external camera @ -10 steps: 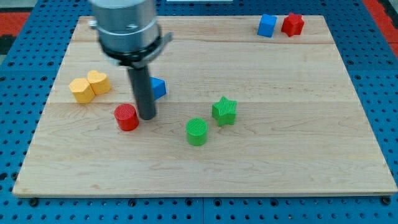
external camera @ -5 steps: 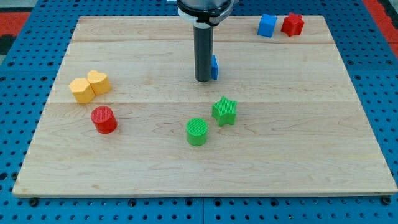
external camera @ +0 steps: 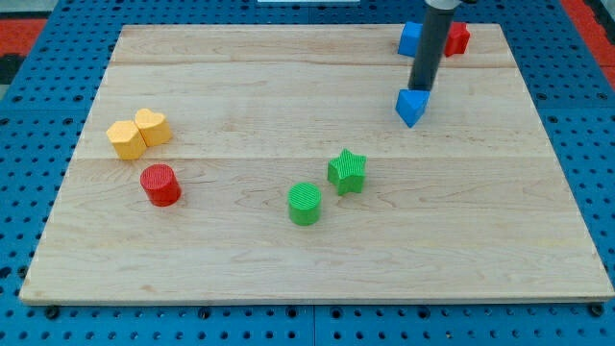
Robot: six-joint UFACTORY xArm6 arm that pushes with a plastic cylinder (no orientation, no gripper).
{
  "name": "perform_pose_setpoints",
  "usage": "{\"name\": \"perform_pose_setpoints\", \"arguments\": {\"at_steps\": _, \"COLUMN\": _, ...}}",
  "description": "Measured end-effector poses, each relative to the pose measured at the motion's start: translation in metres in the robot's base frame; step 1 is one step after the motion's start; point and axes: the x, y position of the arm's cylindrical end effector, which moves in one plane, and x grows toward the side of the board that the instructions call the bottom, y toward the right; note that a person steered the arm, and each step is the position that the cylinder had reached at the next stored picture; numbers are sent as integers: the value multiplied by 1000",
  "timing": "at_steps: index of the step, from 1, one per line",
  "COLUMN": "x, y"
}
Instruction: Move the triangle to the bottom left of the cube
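The blue triangle (external camera: 411, 107) lies on the wooden board (external camera: 307, 259) at the upper right. My tip (external camera: 421, 91) touches its top edge, with the rod rising out of the view's top. The blue cube (external camera: 410, 38) sits near the board's top edge, above the triangle and partly hidden behind the rod. The triangle lies directly below the cube, about one block length away.
A red star block (external camera: 457, 37) sits right of the blue cube. A green star (external camera: 347, 171) and a green cylinder (external camera: 305, 204) lie at the middle. A red cylinder (external camera: 160, 185) and two yellow blocks (external camera: 138, 133) lie at the left.
My tip has swept from the left-middle to the upper right, pushing the blue triangle with it. The red cylinder shifted left early on, then stayed.
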Motion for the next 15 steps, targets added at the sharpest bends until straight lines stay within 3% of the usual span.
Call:
{"name": "perform_pose_setpoints", "arguments": {"at_steps": 1, "x": 14, "y": -59}}
{"name": "perform_pose_setpoints", "arguments": {"at_steps": 2, "x": 56, "y": -88}}
{"name": "perform_pose_setpoints", "arguments": {"at_steps": 3, "x": 89, "y": -27}}
{"name": "perform_pose_setpoints", "arguments": {"at_steps": 4, "x": 48, "y": 26}}
{"name": "perform_pose_setpoints", "arguments": {"at_steps": 5, "x": -19, "y": 28}}
{"name": "perform_pose_setpoints", "arguments": {"at_steps": 6, "x": -2, "y": 42}}
{"name": "perform_pose_setpoints", "arguments": {"at_steps": 7, "x": 63, "y": 88}}
{"name": "perform_pose_setpoints", "arguments": {"at_steps": 8, "x": 89, "y": 88}}
{"name": "perform_pose_setpoints", "arguments": {"at_steps": 9, "x": 63, "y": 21}}
{"name": "perform_pose_setpoints", "arguments": {"at_steps": 10, "x": 4, "y": 4}}
{"name": "perform_pose_setpoints", "arguments": {"at_steps": 11, "x": -45, "y": 26}}
{"name": "perform_pose_setpoints", "arguments": {"at_steps": 12, "x": -31, "y": 28}}
{"name": "perform_pose_setpoints", "arguments": {"at_steps": 13, "x": 17, "y": 31}}
{"name": "perform_pose_setpoints", "arguments": {"at_steps": 15, "x": 13, "y": -70}}
